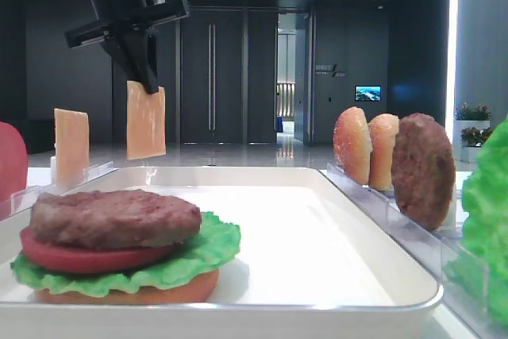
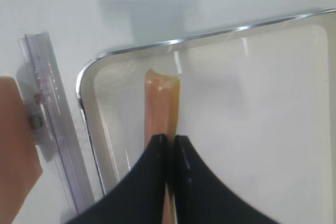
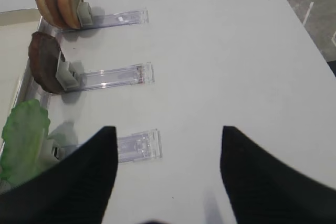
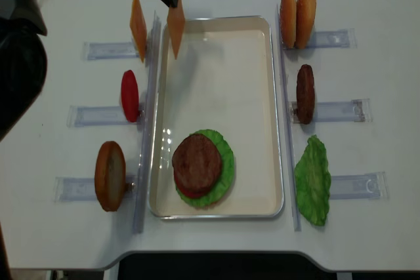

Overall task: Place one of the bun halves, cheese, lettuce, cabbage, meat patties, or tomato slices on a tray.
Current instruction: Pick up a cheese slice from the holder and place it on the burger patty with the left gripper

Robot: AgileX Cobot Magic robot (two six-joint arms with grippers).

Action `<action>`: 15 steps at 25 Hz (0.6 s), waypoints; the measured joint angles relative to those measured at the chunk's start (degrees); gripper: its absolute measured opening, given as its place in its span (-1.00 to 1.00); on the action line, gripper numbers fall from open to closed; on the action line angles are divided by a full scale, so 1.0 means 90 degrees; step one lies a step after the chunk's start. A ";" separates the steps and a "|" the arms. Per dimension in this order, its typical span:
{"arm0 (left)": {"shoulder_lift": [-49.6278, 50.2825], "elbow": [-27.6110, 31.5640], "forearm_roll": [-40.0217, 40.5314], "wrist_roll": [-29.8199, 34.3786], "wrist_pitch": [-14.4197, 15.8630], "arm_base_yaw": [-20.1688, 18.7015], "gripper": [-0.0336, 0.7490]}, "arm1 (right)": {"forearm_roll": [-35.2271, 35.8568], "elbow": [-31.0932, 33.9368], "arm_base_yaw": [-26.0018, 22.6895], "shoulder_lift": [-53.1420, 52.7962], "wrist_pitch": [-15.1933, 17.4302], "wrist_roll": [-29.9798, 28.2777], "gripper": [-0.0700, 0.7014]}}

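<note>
Your left jaws (image 1: 149,77) are clenched on the top edge of one cheese slice (image 1: 146,121), which hangs upright over the far-left corner of the tray (image 4: 216,213), clear of the tray floor. In the left wrist view the two black fingers (image 2: 152,171) pinch the slice's edge w/ the tray corner right below. Your right jaws (image 3: 168,156) are spread wide w/ nothing between them, hovering over bare bench (image 3: 226,51) to the right of the racks.

A second cheese slice (image 4: 138,25) stands upright in its clear rack just left of the tray, far end. Near end of the tray holds a stack: flat bun base (image 1: 127,293), lettuce (image 1: 198,256), tomato slice (image 1: 87,258), meat patty (image 1: 115,216) on top.

Left racks also hold a tomato slice (image 4: 129,95) mid-row & a bun half (image 4: 109,175) at the near end. Right racks: two bun halves (image 4: 297,16) far, a patty (image 4: 305,93) in the middle, a lettuce leaf (image 4: 313,180) near.
</note>
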 joint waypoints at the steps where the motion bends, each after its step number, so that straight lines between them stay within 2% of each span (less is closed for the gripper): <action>1: -0.0051 0.0000 -0.0067 0.0021 0.0000 0.0000 -0.87 | 0.0000 0.0000 0.0000 0.0000 0.0000 0.0000 0.25; 9: -0.0389 0.0007 -0.1228 0.0604 0.0017 0.0000 -0.87 | 0.0000 0.0000 0.0000 0.0000 0.0000 0.0000 0.25; 15: -0.0833 0.0852 -0.2145 0.1346 0.0017 0.0000 -0.87 | 0.0000 0.0000 0.0000 0.0000 0.0000 0.0000 0.25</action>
